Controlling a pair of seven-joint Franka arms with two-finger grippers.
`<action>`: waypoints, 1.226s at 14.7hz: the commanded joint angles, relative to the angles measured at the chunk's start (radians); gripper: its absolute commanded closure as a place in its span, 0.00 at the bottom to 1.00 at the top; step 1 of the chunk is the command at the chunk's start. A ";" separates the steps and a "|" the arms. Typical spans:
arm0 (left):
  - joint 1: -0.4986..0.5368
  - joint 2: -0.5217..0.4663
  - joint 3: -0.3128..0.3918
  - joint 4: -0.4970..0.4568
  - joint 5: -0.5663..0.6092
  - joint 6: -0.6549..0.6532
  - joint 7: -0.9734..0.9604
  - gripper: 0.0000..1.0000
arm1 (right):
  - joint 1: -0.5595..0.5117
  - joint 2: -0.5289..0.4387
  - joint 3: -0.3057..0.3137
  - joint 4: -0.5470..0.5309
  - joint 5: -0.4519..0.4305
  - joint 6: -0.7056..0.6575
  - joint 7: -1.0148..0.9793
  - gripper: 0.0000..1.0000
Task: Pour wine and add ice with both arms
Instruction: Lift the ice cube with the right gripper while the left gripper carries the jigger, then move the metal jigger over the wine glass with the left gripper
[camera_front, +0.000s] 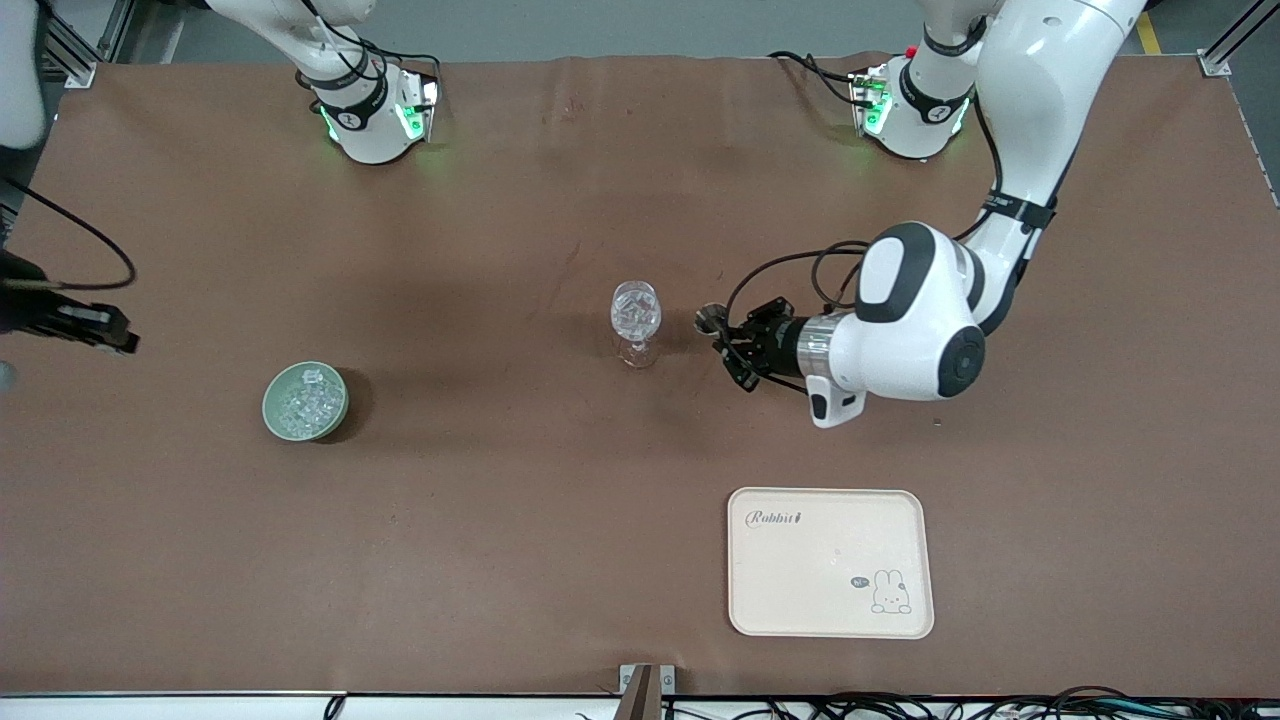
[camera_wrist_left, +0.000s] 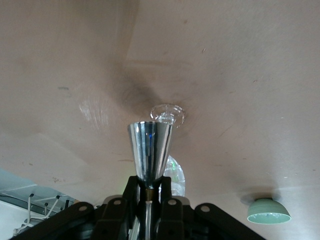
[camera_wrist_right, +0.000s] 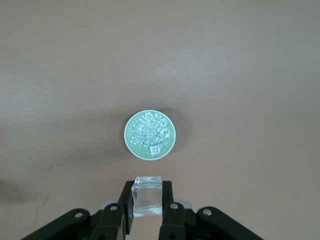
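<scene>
Both arms (camera_front: 1040, 90) are glossy white with rounded shells, black joint bands and loose black cables looped along the links. Bases near the table's (camera_front: 500, 560) top edge glow green; the left base has a small red button. Grippers black: left gripper (camera_wrist_left: 150, 197), right gripper (camera_wrist_right: 147, 202), with silver screw heads on angular finger mounts.

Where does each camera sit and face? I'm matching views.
Front view: high across the table, facing both bases; left gripper beside the glass.
Left wrist view: looks past a held metal cup at the glass.
Right wrist view: above the bowl, right gripper holding an ice cube.
All share the bowl.
</scene>
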 joint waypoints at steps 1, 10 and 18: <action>-0.038 -0.057 0.000 -0.029 0.044 0.003 -0.078 1.00 | -0.021 -0.067 0.007 0.025 -0.004 -0.078 0.009 0.99; -0.147 -0.077 0.000 -0.013 0.261 0.053 -0.402 1.00 | 0.011 -0.083 -0.041 0.082 0.010 -0.197 0.006 1.00; -0.219 -0.072 -0.003 -0.001 0.441 0.083 -0.609 1.00 | 0.012 -0.147 -0.036 -0.027 0.011 -0.126 0.008 1.00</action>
